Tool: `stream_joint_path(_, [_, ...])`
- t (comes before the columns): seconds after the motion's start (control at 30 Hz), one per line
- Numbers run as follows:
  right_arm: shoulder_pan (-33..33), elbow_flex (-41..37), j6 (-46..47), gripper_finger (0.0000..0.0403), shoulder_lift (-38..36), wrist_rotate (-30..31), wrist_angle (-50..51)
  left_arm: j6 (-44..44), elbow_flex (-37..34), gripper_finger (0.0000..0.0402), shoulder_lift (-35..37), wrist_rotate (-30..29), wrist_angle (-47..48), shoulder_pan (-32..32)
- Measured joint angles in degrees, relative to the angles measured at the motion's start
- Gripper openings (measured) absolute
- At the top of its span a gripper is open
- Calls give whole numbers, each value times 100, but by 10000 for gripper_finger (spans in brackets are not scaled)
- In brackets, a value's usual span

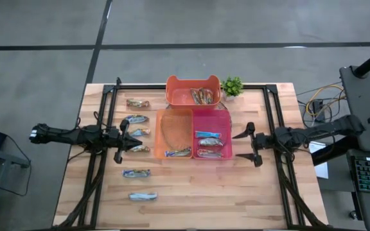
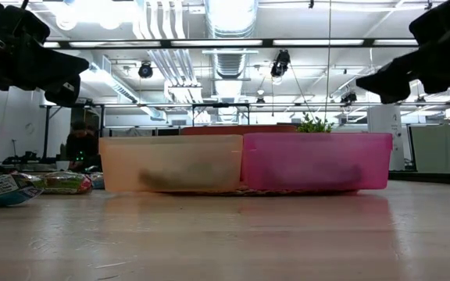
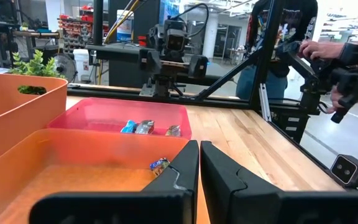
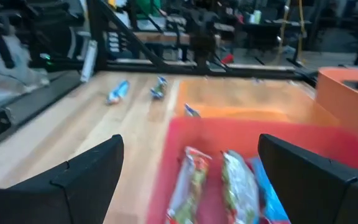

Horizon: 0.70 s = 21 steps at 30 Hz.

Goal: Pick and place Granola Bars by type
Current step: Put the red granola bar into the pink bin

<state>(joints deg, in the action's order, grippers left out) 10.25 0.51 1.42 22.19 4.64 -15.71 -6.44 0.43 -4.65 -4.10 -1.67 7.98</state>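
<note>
High view: loose granola bars [image 1: 137,133] lie left of centre on the tabletop [image 1: 191,192], beside orange [image 1: 174,128], pink [image 1: 212,131] and upper orange bins [image 1: 193,91]; a potted plant [image 1: 232,85] sits upper right. Left end effector [image 1: 122,140] closed and empty; right end effector [image 1: 249,144] spread wide, empty. Left wrist view: a person's hand [image 3: 321,48] at upper right.

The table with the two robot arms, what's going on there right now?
Granola bars are being sorted into bins. The pink bin holds a few, the light orange bin one, the orange tub some more; six still lie loose on the table. The left gripper, jaws shut, and the right gripper, jaws open, hold nothing.
</note>
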Motion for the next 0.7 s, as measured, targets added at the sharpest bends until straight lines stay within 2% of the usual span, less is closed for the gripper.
stream_joint_path(0.4, [-410, 0, -190, 359, -1121, -23, 1262, 0, -1, 0, -2, 2, 0, -2])
stream_joint_path(0.7, [-405, 4, -164, 359, -1330, -211, 1496, 0, -1, 0, -1, 1, 0, 0])
